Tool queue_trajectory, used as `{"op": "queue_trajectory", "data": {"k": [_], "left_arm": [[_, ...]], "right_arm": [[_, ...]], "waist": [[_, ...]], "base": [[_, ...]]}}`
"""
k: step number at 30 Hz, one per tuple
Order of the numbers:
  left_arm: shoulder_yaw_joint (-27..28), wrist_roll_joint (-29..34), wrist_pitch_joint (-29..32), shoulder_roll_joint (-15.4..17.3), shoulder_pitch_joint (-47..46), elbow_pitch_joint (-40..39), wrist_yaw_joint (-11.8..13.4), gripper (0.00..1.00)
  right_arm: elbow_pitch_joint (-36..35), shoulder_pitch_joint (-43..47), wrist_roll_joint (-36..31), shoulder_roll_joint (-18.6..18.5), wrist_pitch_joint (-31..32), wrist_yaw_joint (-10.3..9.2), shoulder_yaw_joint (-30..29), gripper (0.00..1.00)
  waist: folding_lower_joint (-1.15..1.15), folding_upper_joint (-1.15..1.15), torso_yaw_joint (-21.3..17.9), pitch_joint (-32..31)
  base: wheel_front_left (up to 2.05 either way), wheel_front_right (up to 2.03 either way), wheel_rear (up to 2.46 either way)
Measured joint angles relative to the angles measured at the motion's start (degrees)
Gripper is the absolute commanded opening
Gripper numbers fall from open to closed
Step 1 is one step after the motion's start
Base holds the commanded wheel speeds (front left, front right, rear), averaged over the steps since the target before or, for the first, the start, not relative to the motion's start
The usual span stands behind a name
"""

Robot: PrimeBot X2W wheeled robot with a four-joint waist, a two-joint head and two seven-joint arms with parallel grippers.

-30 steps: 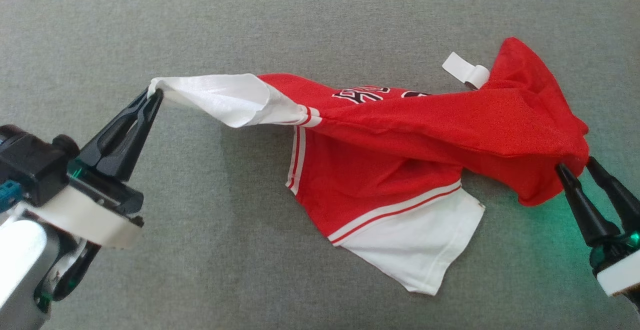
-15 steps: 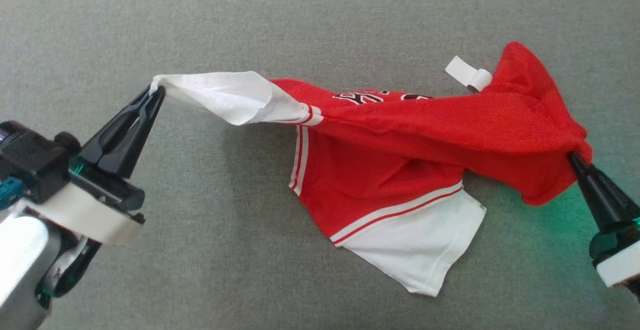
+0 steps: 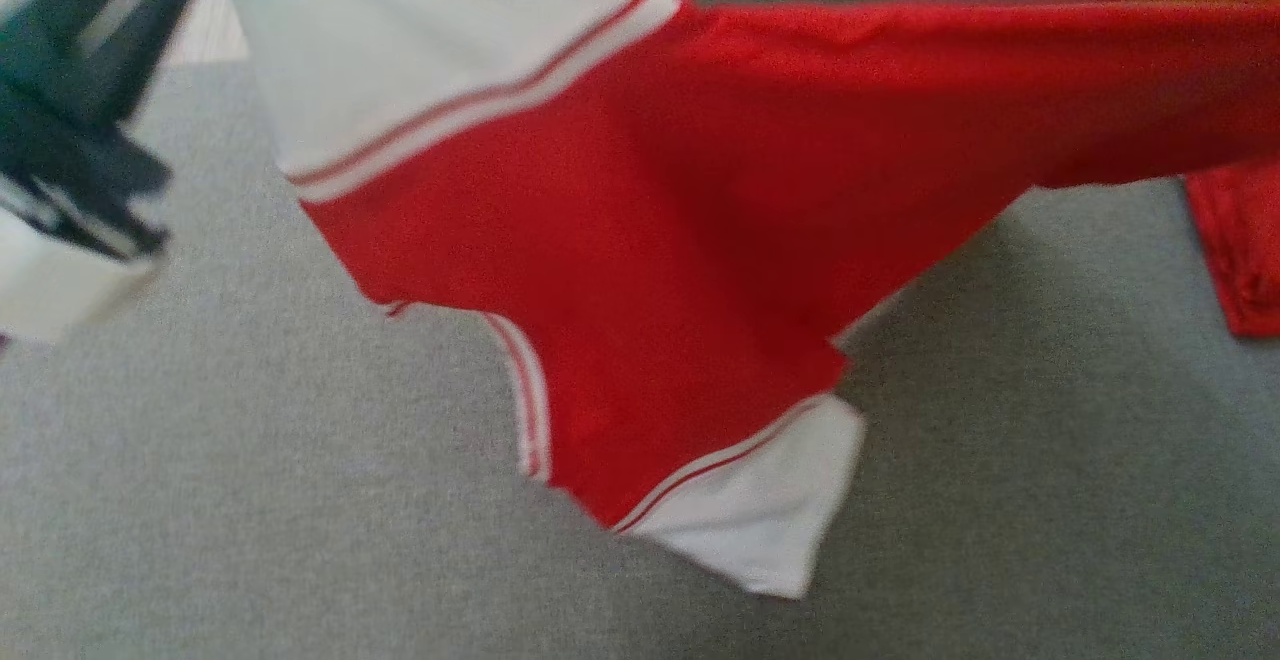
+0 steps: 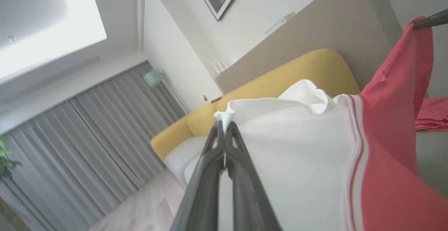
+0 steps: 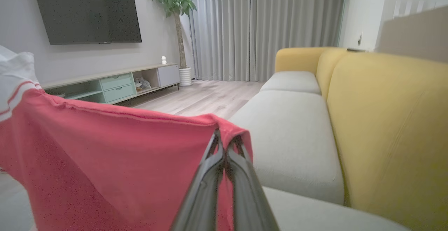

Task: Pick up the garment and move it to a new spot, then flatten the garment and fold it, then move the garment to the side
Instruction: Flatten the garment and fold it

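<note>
Left hand (image 4: 223, 127): fingers pressed together on the white sleeve edge of the garment (image 3: 650, 220); seen blurred at the upper left of the head view.
Right hand (image 5: 225, 141): closed, with a fold of the red fabric pinched at the tips.
Garment: held in the air, stretched between both hands above the grey sofa seat (image 3: 250, 500); red body sagging in the middle, lower white sleeve hanging lowest; contact with the seat cannot be told.
Red cloth (image 3: 1240, 260): laid on the seat, on the right hand's side.
Sofa back (image 5: 385, 119): yellow.
</note>
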Motion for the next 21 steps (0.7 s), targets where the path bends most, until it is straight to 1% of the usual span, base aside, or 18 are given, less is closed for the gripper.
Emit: {"op": "queue_trajectory", "data": {"k": [3,5,7,10,13,18,20,21], "left_arm": [[0.2,1.0,1.6,0.0,-6.9,-0.3,-1.6,0.0],[0.3,1.7,2.2,-0.5,-12.0,0.4,-2.3,0.0],[-0.2,2.4,3.0,-1.1,-17.3,2.2,-3.1,0.0],[-2.9,3.9,3.9,-2.7,-24.1,6.9,-3.6,0.0],[-7.2,5.6,3.9,-3.7,-29.5,13.1,-4.1,0.0],[-15.9,6.0,2.8,-6.0,-38.5,22.4,-4.1,0.0],[-17.6,9.3,0.3,-6.7,-43.5,26.1,-4.1,0.0],[-17.5,11.0,-1.4,-7.4,-46.3,28.3,-4.1,0.0]], "right_arm": [[-0.4,-4.2,0.4,-3.0,2.7,0.0,-1.3,0.0],[-0.5,-7.6,0.5,-4.4,4.1,0.0,-1.3,0.0],[-0.4,-11.5,0.5,-4.8,5.2,0.0,-0.9,0.0],[1.0,-18.2,0.5,-4.7,6.7,0.0,2.6,0.0],[3.7,-25.4,0.2,-3.6,7.7,0.0,7.5,0.0],[10.0,-40.0,-3.5,0.9,8.1,0.0,15.6,0.0],[13.0,-46.0,-4.6,2.6,7.8,0.0,17.9,0.0],[14.3,-48.8,-5.1,3.1,7.3,0.0,18.9,0.0]], "waist": [[0.0,0.0,-0.5,-1.6],[-0.01,0.0,-0.8,-2.0],[-0.01,0.0,-0.8,-1.6],[0.01,0.0,-0.7,-0.2],[0.01,0.0,-0.6,2.0],[0.03,0.0,-0.4,7.4],[0.03,0.0,-0.4,10.0],[0.03,0.0,-0.4,11.3]], "base": [[0.0,0.0,0.0],[0.0,0.0,0.0],[0.0,0.0,0.0],[0.0,0.0,0.0],[0.0,0.0,0.0],[0.0,0.0,0.0],[0.0,0.0,0.0],[0.0,0.0,0.0]]}}
